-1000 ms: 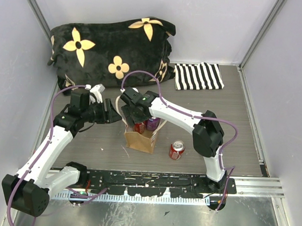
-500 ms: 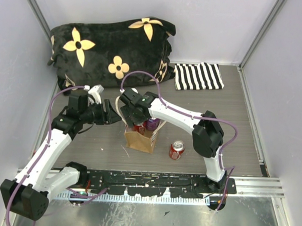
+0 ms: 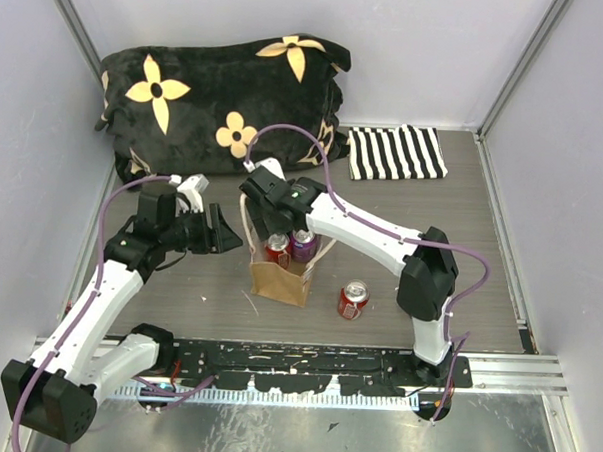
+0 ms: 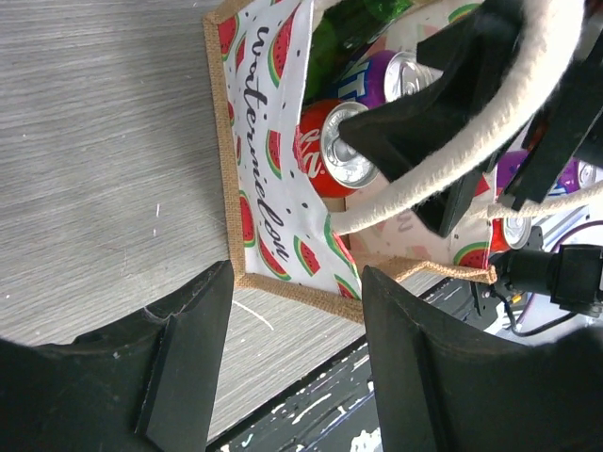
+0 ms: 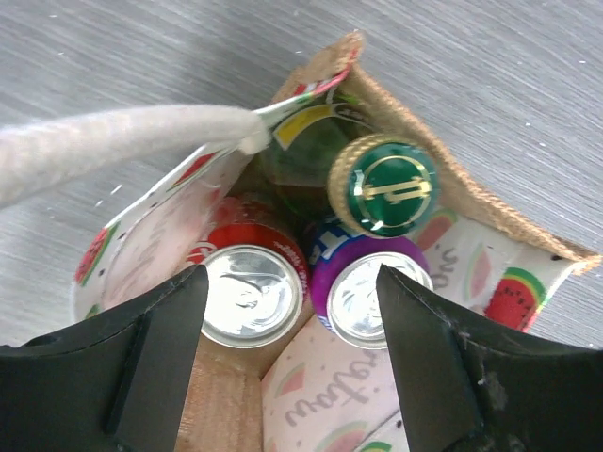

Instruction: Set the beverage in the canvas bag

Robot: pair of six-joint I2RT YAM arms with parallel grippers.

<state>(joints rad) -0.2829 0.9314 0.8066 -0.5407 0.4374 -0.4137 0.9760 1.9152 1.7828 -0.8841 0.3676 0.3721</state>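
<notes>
The left end effector (image 3: 224, 234) hangs spread and empty just beside the tan-brown canvas bag with cream loop handles (image 3: 279, 282). Inside the bag stand a red soda can (image 5: 252, 287), a purple can (image 5: 377, 294) and a green capped bottle (image 5: 383, 185). Above them the right end effector (image 3: 279, 228) is wide open and holds nothing. It sat lower in the bag's mouth 0.5 s ago, so the release looks done. The next move calls for clearing the handles, then perhaps fetching the other red can (image 3: 353, 298) on the grey counter (image 3: 450, 253).

On the grey table (image 3: 480, 254), a black flowered cushion (image 3: 222, 102) lies far left; striped cloth (image 3: 396, 153) flat just right of it.
</notes>
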